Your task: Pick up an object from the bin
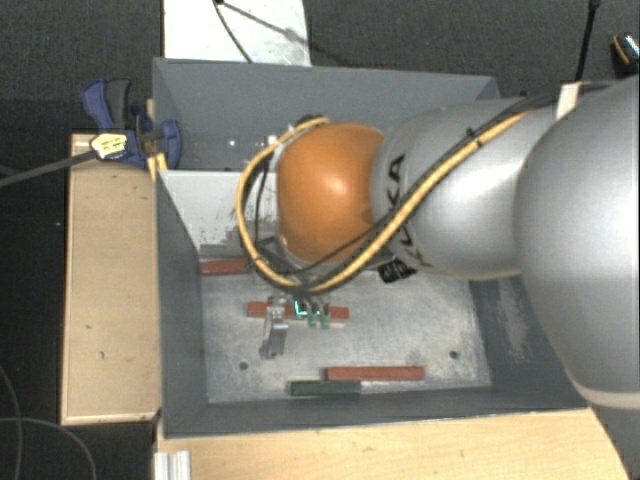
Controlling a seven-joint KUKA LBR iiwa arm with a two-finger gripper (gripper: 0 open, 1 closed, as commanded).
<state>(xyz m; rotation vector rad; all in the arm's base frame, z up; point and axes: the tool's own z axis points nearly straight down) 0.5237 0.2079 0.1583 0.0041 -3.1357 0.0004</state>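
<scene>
My gripper comes down from under the arm's wrist to the bin floor, left of the middle. It stands right at a short red-brown flat bar that lies crosswise there, with the middle of the bar hidden behind the gripper. I cannot tell whether the bar is held. Another red-brown bar lies near the front wall. A dark green bar sits just in front of it.
Another red-brown bar lies at the back left of the floor, against the sloping wall. The arm with its orange cover and cables hides the back and right of the bin. Bare floor shows to the right of the gripper.
</scene>
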